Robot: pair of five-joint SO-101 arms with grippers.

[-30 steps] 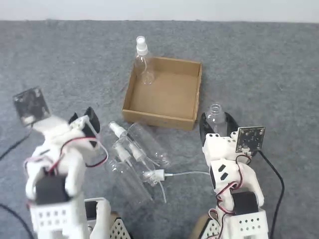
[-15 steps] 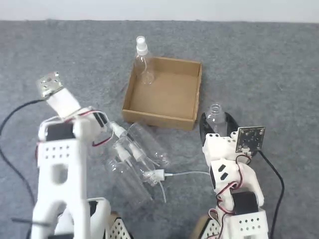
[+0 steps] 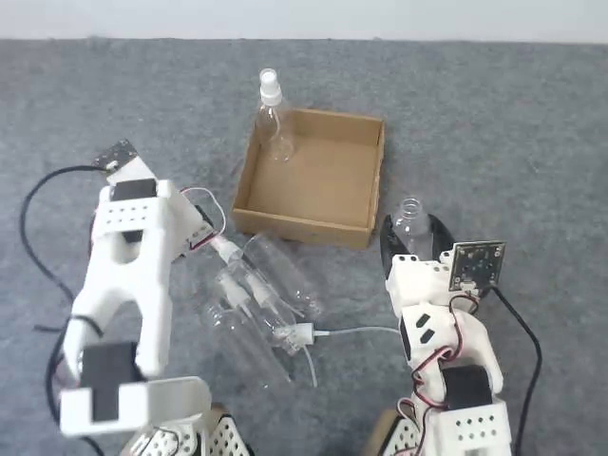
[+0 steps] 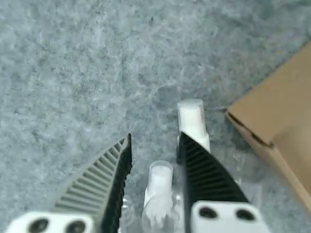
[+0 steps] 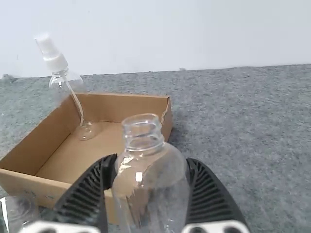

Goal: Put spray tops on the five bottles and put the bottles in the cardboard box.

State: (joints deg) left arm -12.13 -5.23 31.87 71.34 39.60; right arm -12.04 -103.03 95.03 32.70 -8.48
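The left pincer point(image 4: 154, 141), spread astride a white plastic spray top point(image 4: 160, 180), may flick it aside if closing off-centre.

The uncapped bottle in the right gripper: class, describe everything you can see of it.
The bottle looks like clear plastic and seems empty. It has rounded shoulders and a threaded neck that is open, with no spray top on it. It is upright between the fingers of the right gripper, which press on its sides. It is just outside the cardboard box, by the corner nearest that arm.
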